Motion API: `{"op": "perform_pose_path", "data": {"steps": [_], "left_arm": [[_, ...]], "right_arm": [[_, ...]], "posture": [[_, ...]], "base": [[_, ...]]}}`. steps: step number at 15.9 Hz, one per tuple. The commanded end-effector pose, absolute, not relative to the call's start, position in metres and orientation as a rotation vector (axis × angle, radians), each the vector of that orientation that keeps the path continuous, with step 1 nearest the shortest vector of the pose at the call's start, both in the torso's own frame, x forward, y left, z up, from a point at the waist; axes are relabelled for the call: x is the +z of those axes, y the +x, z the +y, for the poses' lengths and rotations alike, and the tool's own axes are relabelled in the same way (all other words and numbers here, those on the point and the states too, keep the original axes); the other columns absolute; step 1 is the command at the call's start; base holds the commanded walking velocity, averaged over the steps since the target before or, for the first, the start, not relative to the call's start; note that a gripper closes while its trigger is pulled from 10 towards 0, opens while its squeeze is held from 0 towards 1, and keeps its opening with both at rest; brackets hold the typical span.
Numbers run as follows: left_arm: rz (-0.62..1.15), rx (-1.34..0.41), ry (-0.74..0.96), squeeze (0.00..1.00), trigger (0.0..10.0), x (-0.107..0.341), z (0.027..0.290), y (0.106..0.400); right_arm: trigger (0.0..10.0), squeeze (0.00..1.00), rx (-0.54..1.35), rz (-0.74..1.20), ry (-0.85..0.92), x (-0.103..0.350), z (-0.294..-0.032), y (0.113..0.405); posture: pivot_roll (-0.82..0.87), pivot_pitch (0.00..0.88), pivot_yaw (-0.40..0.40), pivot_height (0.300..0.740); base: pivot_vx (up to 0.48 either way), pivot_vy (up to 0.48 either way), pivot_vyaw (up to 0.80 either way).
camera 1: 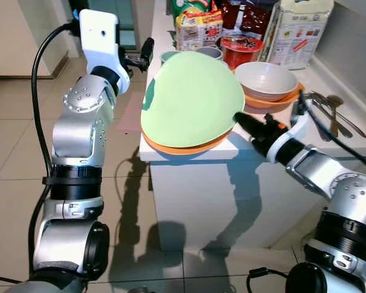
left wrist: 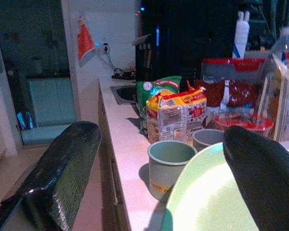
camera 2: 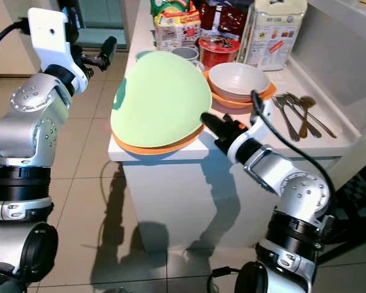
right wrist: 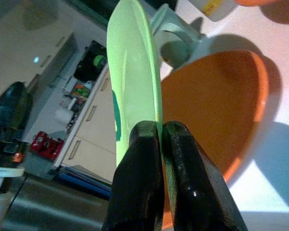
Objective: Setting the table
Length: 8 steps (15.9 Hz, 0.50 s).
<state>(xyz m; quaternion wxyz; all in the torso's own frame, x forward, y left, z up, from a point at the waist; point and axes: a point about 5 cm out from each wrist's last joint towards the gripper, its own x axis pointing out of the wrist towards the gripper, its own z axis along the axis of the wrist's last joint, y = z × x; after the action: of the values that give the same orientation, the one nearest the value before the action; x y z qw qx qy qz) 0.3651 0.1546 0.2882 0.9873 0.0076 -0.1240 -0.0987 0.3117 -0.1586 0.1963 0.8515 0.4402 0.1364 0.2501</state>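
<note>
Left gripper (camera 1: pixel 147 50) hovers beside the counter's edge, fingers spread wide and empty, near the green plate (camera 1: pixel 192 101). That plate is tilted up off the orange plate (camera 1: pixel 183 146), its near rim pinched tight in the right gripper (camera 1: pixel 239 118), clearly the closer arm.

Pale green plate (camera 1: pixel 192 101), probably teal-marked; orange plate (right wrist: pixel 216 110)

Head eyes look down at counter (camera 1: pixel 232 149); wrist cameras look along fingers (right wrist: pixel 137 192).
</note>
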Motion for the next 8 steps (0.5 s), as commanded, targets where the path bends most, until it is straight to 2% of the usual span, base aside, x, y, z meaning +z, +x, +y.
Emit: {"op": "perform_pose_path", "data": {"steps": [1, 2, 3, 8], "left_arm": [[-0.247, -0.195, -0.022, 0.0, 10.0, 0.287, 0.157, 0.363], [-0.231, -0.255, -0.115, 0.0, 10.0, 0.278, 0.157, 0.359], [-0.241, -0.284, -0.132, 0.0, 10.0, 0.275, 0.157, 0.355], [-0.259, -0.279, -0.245, 0.0, 10.0, 0.271, 0.165, 0.355]], "right_arm": [[0.0, 0.0, 0.58, 0.206, 0.924, 0.209, -0.162, 0.308], [0.0, 0.0, 0.621, 0.148, 0.927, 0.218, -0.167, 0.306], [0.0, 0.0, 0.641, 0.128, 0.928, 0.221, -0.169, 0.304], [0.0, 0.0, 0.63, 0.118, 0.939, 0.22, -0.174, 0.304]], "posture": [[0.01, 0.0, -0.022, 0.74], [0.01, 0.0, -0.023, 0.74], [0.01, 0.0, -0.023, 0.74], [0.01, 0.0, -0.021, 0.74]], "base": [[0.0, 0.0, 0.0], [0.0, 0.0, 0.0], [0.0, 0.0, 0.0], [0.0, 0.0, 0.0]]}}
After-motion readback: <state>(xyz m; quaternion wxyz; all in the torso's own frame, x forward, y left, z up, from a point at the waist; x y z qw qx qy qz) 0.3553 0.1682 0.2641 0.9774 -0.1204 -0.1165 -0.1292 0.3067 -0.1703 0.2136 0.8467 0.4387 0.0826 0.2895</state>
